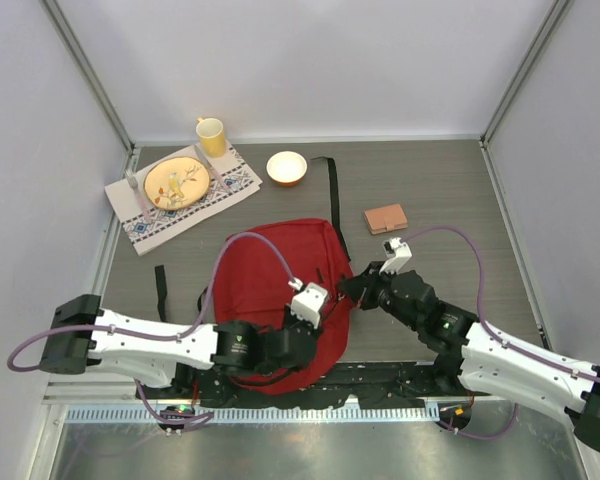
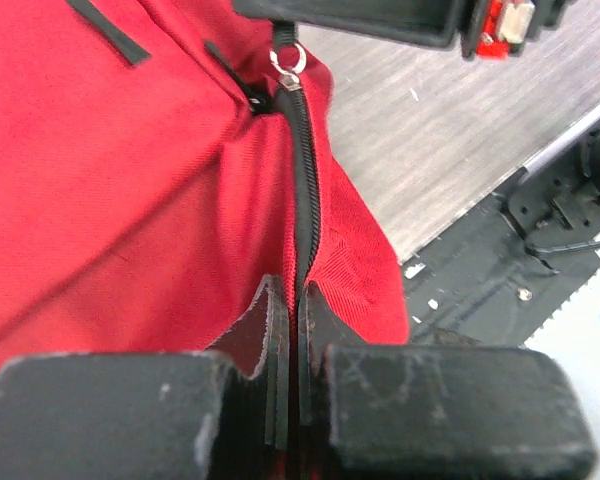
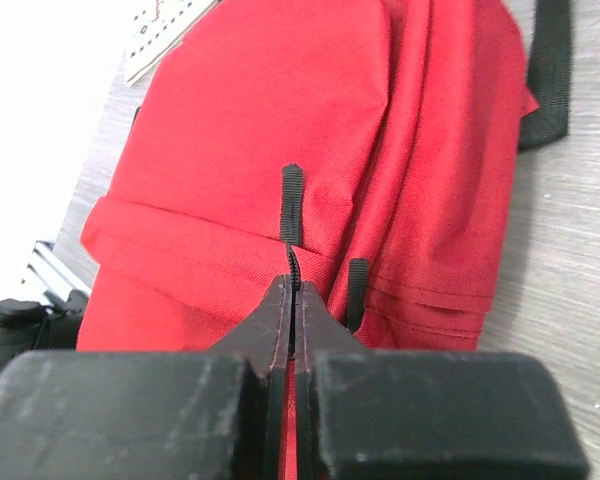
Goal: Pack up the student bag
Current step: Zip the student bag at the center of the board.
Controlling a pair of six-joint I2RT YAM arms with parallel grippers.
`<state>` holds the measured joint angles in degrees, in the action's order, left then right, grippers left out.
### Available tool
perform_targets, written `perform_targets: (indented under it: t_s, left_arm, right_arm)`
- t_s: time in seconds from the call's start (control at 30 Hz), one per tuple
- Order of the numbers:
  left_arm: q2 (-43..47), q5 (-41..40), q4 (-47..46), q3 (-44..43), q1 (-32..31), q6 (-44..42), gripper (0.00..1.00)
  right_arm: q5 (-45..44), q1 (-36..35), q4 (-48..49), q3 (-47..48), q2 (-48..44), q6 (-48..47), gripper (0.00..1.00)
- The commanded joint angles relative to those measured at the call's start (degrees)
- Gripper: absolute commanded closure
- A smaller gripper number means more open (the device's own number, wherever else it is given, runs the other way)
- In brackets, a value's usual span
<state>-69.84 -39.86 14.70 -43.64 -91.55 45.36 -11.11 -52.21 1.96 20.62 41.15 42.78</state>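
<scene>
The student bag [image 1: 275,275], a dark-red backpack with black straps, lies flat in the middle of the table. My left gripper [image 2: 295,297] is shut on the bag's right edge, pinching the fabric along the closed black zipper line [image 2: 307,190]. At the far end of that zipper is the metal slider [image 2: 287,68]. My right gripper [image 3: 293,287] is shut on a thin black pull strip at that slider. A black ribbon tab [image 3: 292,203] sits just beyond its tips. In the top view the left gripper [image 1: 318,306] and the right gripper [image 1: 346,290] almost meet at the bag's right side.
A small brown wallet-like item [image 1: 385,218] lies to the right of the bag. At the back left a patterned placemat [image 1: 140,228] carries a plate [image 1: 175,182] with cutlery, beside a yellow mug [image 1: 211,135] and a bowl [image 1: 286,167]. A black strap [image 1: 332,190] trails toward the back.
</scene>
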Motion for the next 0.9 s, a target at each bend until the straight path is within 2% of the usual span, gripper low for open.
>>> perform_targets:
  t_s: [0.0, 0.03, 0.13, 0.2, 0.3, 0.33, 0.4, 0.43, 0.53, 0.7, 0.87]
  left_arm:
    - [6.02, 5.9, -5.19, 2.49, 8.73, -13.76, 1.0]
    - [6.64, 8.63, -6.42, 2.68, 14.24, -15.99, 1.0]
    - [6.91, 18.13, -4.77, 1.1, 21.04, -21.26, 1.0]
    - [6.57, 23.21, -3.01, 1.01, 21.23, -20.93, 1.0]
    - [5.6, 32.1, -6.51, 4.5, 20.45, -13.31, 1.0]
    - [4.46, 33.25, -8.09, 5.66, 17.05, -11.11, 1.0]
    - [2.44, 29.77, -10.92, 6.63, 10.98, -6.53, 1.0]
    - [0.69, 27.83, -11.01, 6.2, 5.64, -5.39, 1.0]
    - [-6.08, 28.08, -12.15, 3.57, -0.8, -0.9, 1.0]
    - [-12.15, 25.88, -12.68, 1.19, -5.83, 1.65, 1.0]
    - [-11.02, 22.37, -11.54, 2.94, -6.36, 2.54, 1.0]
  right_arm:
    - [-6.3, 2.46, 6.91, 0.91, 1.04, -4.03, 0.99]
    - [-5.94, 2.46, 7.96, 0.48, 2.17, -3.33, 0.99]
    - [-4.19, 2.55, 9.03, 0.38, 4.37, -2.97, 0.99]
    - [-3.39, 2.55, 8.59, -0.05, 4.47, -2.27, 0.99]
    - [-3.12, 2.55, 7.46, -1.63, 3.33, -1.04, 0.99]
    - [-3.3, 2.55, 6.67, -2.07, 2.98, -0.78, 0.99]
    - [-4.09, 2.55, 4.91, -3.39, 1.66, -0.16, 0.99]
    - [-4.96, 2.63, 4.2, -3.57, 1.57, 0.02, 0.99]
    - [-6.72, 2.55, 3.14, -4.1, 3.06, -0.25, 0.99]
    - [-10.23, 2.9, 7.35, -4.36, 8.5, -0.69, 0.99]
    - [-13.4, 4.39, 6.76, -3.4, 10.27, 0.63, 0.99]
